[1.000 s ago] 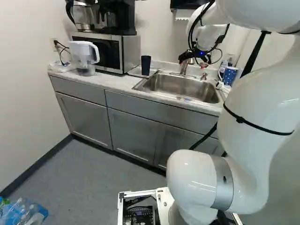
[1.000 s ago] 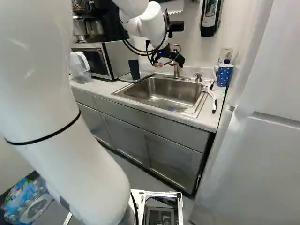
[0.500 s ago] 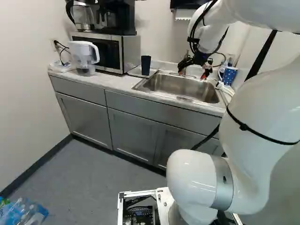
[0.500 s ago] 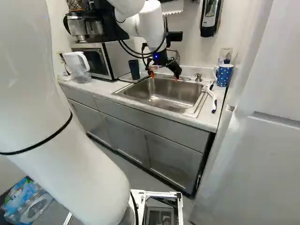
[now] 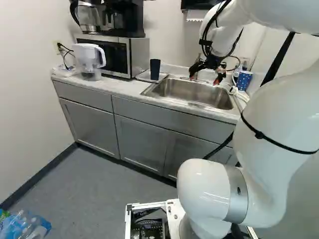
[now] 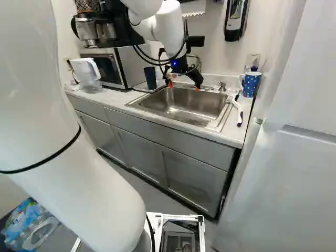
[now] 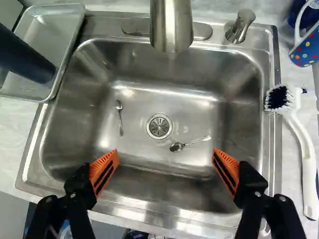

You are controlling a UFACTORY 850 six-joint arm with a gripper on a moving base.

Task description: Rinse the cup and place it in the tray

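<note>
Cup (image 7: 27,59): dark, upright in the tray (image 7: 55,32), clear of the claw; its place is unchanged across our views. We judge the placing done, though we cannot tell whether the rinse was.
First spoon (image 7: 120,117): lying in the sink (image 7: 124,149), beside the drain (image 7: 159,126); no part of our task.
Claw (image 7: 165,152): fingers spread wide, nothing between them, above the sink. Lowered and tipped downward since a second ago; nearly at rest over the last half second.
Arm (image 6: 170,26): shifted with the claw on an unmoved base; we read a retreat from the cup, or a pause before one more move.
Faucet (image 7: 172,25): ahead of the claw, no stream visible. Should the rinse be owing, we must lift the cup again.
Second spoon (image 7: 177,147): in the sink, near the drain.
Brush (image 7: 304,144): on the counter (image 6: 236,134), beside the sink.
Dotted mug (image 7: 305,50): beyond the brush, unmoved.
</note>
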